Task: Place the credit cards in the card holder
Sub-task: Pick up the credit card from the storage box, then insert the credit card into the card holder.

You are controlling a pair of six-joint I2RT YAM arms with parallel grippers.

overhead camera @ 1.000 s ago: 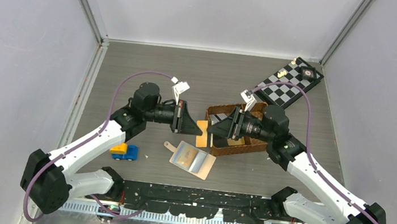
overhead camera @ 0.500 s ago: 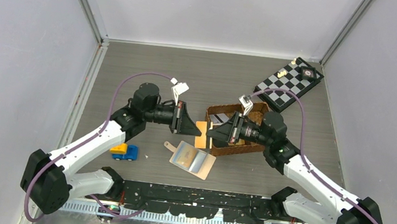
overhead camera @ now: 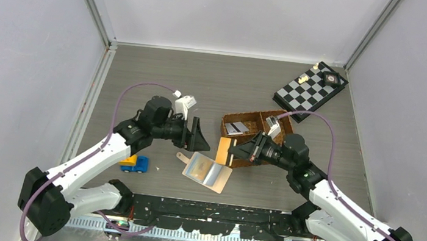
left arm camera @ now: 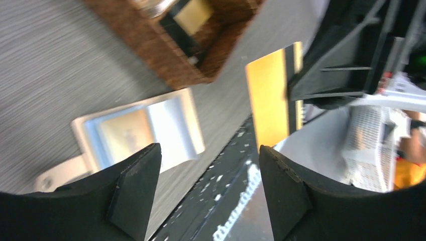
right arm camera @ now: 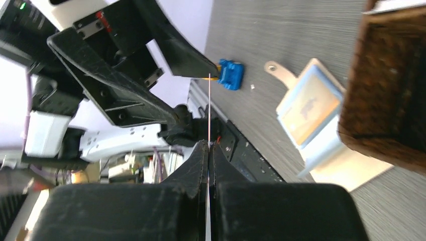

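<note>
My right gripper (overhead camera: 233, 151) is shut on a yellow-tan credit card (overhead camera: 223, 149), held roughly flat just above the card holder (overhead camera: 208, 170). That beige holder lies open on the table, its pale blue pockets facing up. The right wrist view shows the card (right arm camera: 208, 108) edge-on as a thin line rising from the pinched fingertips of the right gripper (right arm camera: 208, 145). My left gripper (overhead camera: 201, 140) stands open just left of the card, touching nothing. In the left wrist view the card (left arm camera: 269, 100) and holder (left arm camera: 140, 130) lie beyond the open left gripper (left arm camera: 208, 193). A silver-grey card (overhead camera: 236, 128) rests in the basket.
A brown woven divided basket (overhead camera: 272, 123) stands right behind the card. A blue and yellow toy truck (overhead camera: 134, 163) sits to the left of the holder. A chessboard (overhead camera: 311, 89) lies at the back right. The black base rail (overhead camera: 212, 209) runs along the near edge.
The left gripper let go of the yellow-tan card, opened and drew back a little. The right gripper shut on the card and lowered it a little.
</note>
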